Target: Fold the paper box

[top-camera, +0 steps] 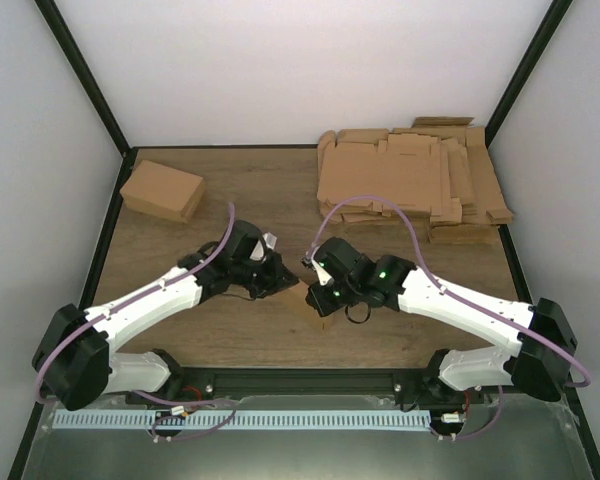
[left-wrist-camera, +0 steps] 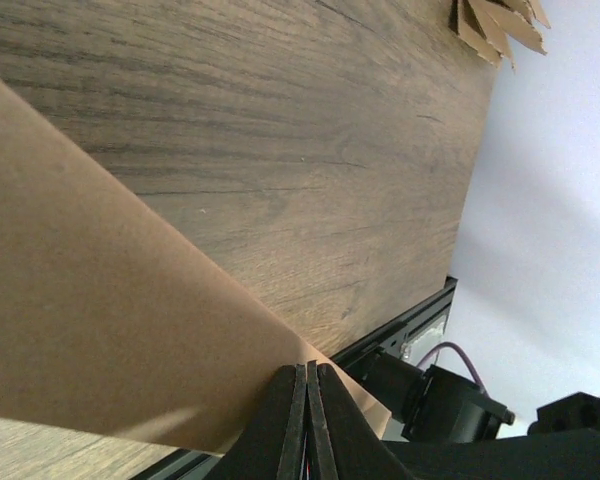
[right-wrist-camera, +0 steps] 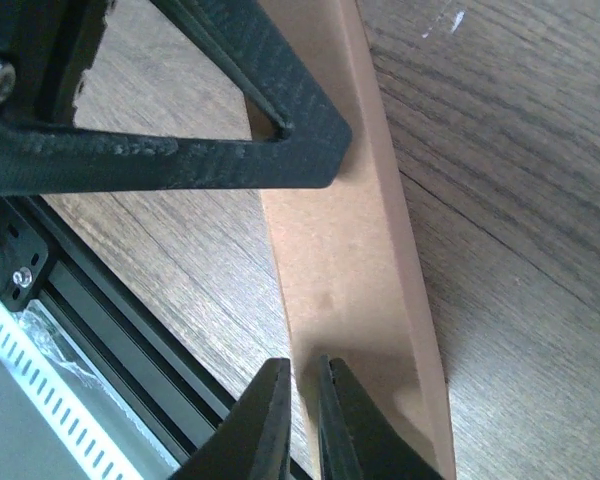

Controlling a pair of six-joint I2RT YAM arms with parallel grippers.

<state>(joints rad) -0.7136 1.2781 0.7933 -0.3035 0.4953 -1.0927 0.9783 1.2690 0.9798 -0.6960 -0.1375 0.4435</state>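
Top external: paper box (top-camera: 308, 300) a little nearer than mid-desk (top-camera: 260, 190), only a small brown patch showing. Well apart from a pile of flat blanks (top-camera: 405, 180) at far right and a second brown box (top-camera: 162, 190) at far left.

Left wrist: left tool (left-wrist-camera: 307, 385) with fingers (left-wrist-camera: 280, 420) pressed together, a hairline seam between them, tips over the corner of a broad cardboard panel. Cannot tell whether any cardboard is pinched in that seam.

Right wrist: right tool (right-wrist-camera: 302, 395) nearly together, over the near edge of a narrow upright cardboard strip, a sliver of brown visible in the gap. Farther along the same strip, a black finger of the left tool laid across it, touching.
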